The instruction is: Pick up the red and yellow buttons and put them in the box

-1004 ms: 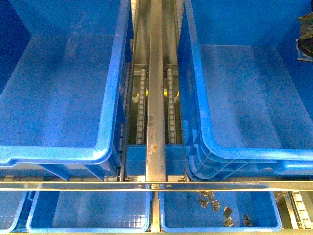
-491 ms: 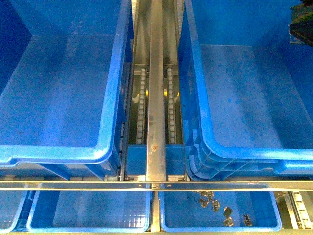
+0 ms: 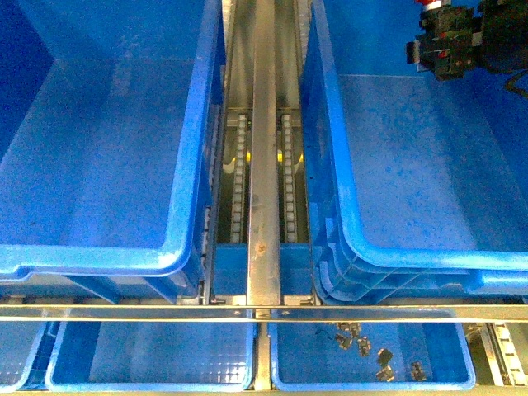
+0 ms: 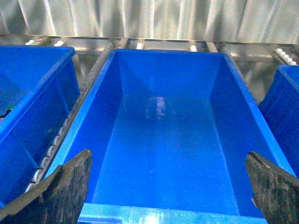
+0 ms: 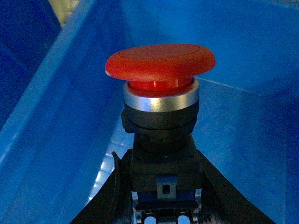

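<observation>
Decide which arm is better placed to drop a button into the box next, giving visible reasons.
Right. The right gripper holds a red button above the box; the left gripper is open and empty.

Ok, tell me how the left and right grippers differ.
The left gripper is open and holds nothing; the right gripper is shut on a red button. The left gripper is out of the front view; the right gripper shows there at top right, above the right-hand bin. Shared: the left gripper also hangs over a deep blue bin.
</observation>
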Controlling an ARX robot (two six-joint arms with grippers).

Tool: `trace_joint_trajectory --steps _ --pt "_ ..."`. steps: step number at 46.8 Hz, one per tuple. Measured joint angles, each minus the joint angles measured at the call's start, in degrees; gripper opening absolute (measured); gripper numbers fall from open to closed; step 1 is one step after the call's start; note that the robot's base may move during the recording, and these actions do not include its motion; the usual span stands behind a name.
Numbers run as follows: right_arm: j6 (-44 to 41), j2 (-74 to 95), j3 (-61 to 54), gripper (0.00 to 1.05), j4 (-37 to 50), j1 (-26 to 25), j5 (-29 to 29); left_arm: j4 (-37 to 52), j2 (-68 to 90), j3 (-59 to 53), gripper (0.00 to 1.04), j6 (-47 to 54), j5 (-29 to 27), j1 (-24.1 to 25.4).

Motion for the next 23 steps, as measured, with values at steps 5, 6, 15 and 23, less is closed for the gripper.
trace_joint_trajectory --steps 5,6,15,23 --pt "2.93 5.25 5.01 0.26 -1.99 -0.52 1.97 0.0 0.0 0.0 0.97 0.0 0.0 0.0" --pt "3.13 5.73 5.44 0.26 -2.1 -0.57 2.19 0.0 0.0 0.0 0.97 -0.02 0.0 0.0" --pt "5.53 10.97 10.45 0.26 -3.87 -1.01 3.89 0.0 0.0 0.0 0.97 -0.02 0.0 0.0" --pt "5.9 14.16 12.37 0.26 -5.27 -0.79 4.76 0.0 0.0 0.0 0.97 -0.02 0.0 0.0"
